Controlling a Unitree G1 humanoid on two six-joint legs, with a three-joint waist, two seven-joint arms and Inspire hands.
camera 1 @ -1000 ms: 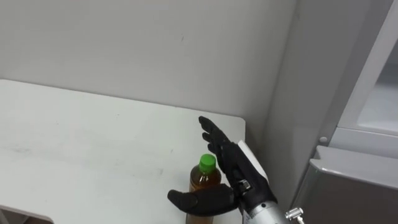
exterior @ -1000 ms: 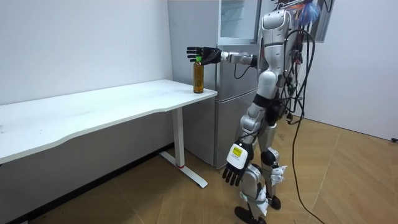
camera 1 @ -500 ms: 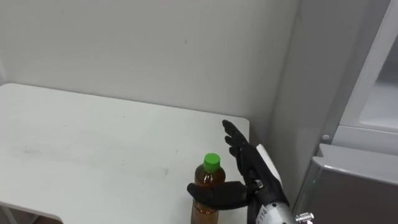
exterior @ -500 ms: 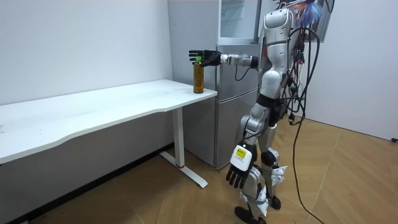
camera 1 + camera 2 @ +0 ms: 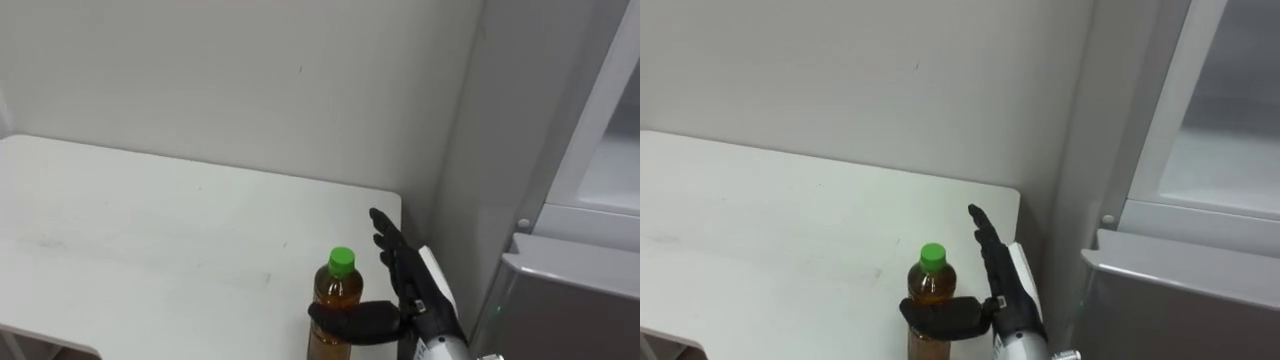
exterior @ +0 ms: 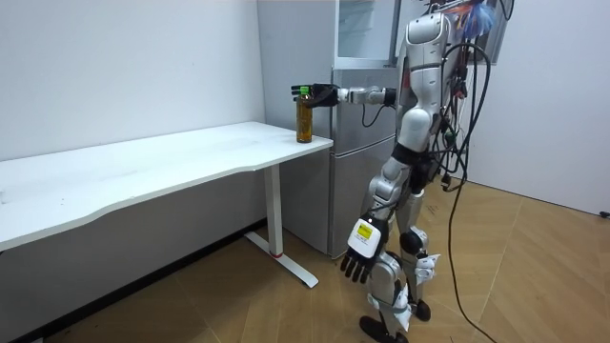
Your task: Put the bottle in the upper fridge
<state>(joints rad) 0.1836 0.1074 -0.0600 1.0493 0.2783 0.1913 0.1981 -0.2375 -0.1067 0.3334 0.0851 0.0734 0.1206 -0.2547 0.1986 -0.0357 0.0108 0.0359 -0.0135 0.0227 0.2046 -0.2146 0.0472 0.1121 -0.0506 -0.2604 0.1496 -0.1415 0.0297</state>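
A clear plastic bottle of amber drink with a green cap (image 5: 337, 295) is standing upright on the white rectangular counter (image 5: 150, 230), close to the counter's 3 o'clock end and near its front edge. The black right robot hand (image 5: 415, 295) is reaching in from 5 o'clock and sitting just at the bottle's 3 o'clock side. Its fingers (image 5: 385, 235) are lying straight and spread, pointing toward 11 o'clock past the cap, so this robot hand is staying unclenched. Its thumb (image 5: 350, 320) is stretching toward 9 o'clock across the front of the bottle's body, and whether it is pressing the plastic is not clear. The tall grey fridge (image 5: 560, 300) is rising at 3 o'clock of the counter, beside a plain white wall (image 5: 250, 80). In the room view the robot is standing upright before the fridge at the counter's end, its right arm held out level to the bottle (image 6: 304, 119), while the left robot hand (image 6: 357, 259) is hanging low by its thigh with loose, relaxed fingers, holding nothing.
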